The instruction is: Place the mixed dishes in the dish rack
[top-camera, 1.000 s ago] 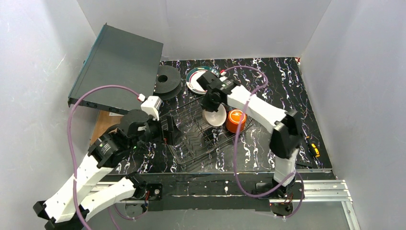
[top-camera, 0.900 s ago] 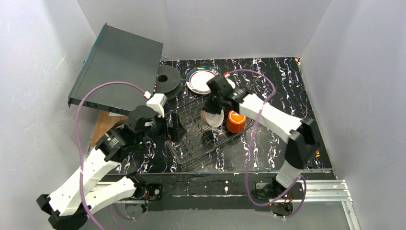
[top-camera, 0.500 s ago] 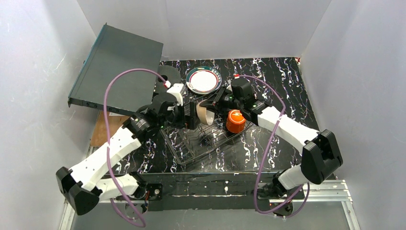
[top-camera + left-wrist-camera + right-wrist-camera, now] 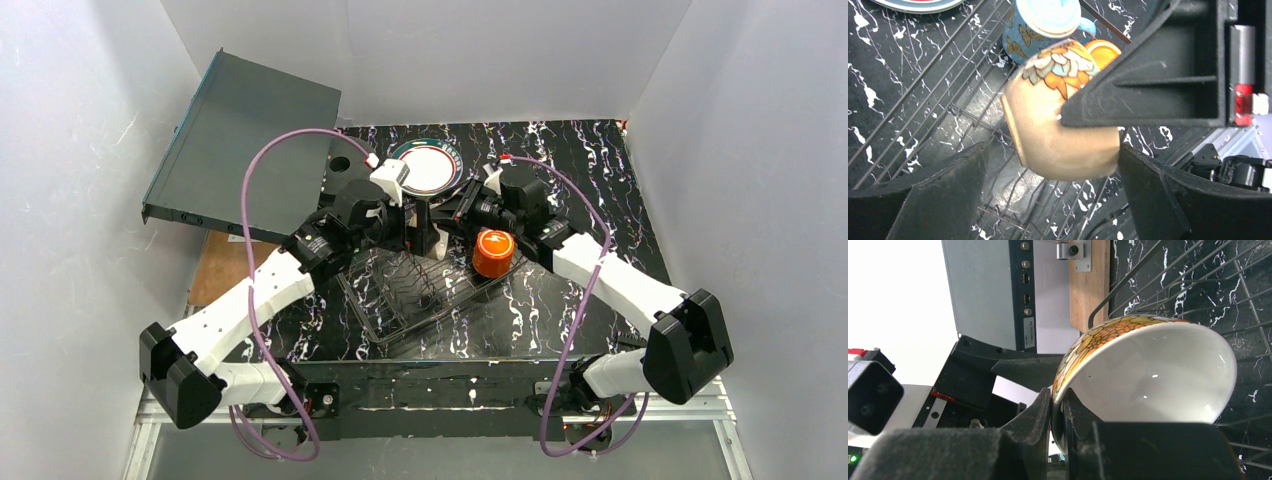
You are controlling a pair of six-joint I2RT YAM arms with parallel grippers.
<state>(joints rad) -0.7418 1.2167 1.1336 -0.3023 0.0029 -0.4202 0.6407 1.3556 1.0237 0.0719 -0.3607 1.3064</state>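
While the flat grey-black metal box [image 4: 250, 130] leans in the upper left of the top view, the black spool-like disc [image 4: 338, 172] lies just beside its right edge. At the centre, the left gripper [image 4: 1053, 155] holds its two fingers spread wide, one on each side of the cream ceramic bowl with orange flower pattern [image 4: 1058, 140]. The bowl is tilted on its side above the dark wire dish rack [image 4: 400, 300]. The right gripper [image 4: 1057, 402] pinches the rim of the bowl between its fingers. Right of the centre, the small orange cup [image 4: 492, 252] stands at the right side of the rack.
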